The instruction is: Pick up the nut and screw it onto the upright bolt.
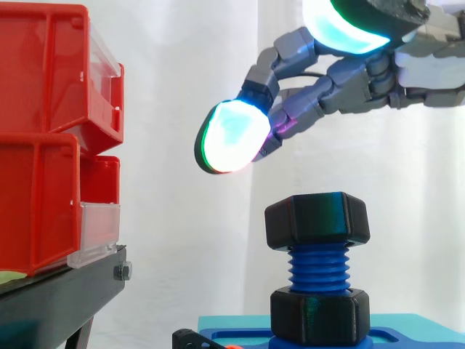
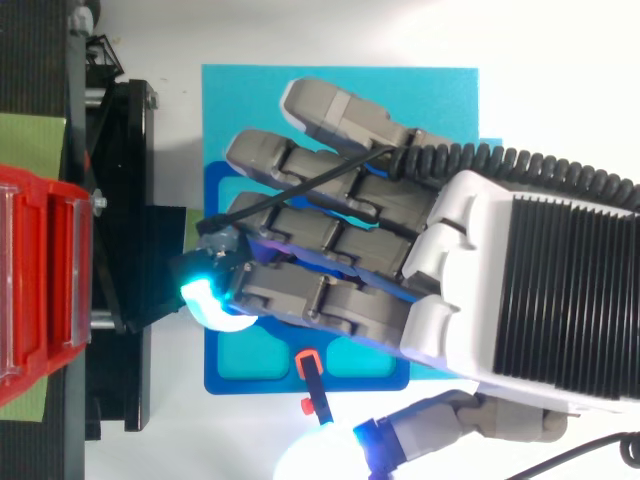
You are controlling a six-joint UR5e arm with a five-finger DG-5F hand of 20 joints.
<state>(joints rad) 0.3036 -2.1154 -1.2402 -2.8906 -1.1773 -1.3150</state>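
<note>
Black nut (image 1: 317, 219) sits on top of the blue bolt (image 1: 317, 270), seen from the side. Hand (image 1: 347, 81) hovers above, fingers loose, holding nothing. From above, the hand hides both.

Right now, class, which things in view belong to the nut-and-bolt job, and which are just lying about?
Job in hand:
black nut, sitting at the top of the upright blue bolt
hand, open, above them
blue base under the bolt

Lying about:
red bins
black stand
</note>
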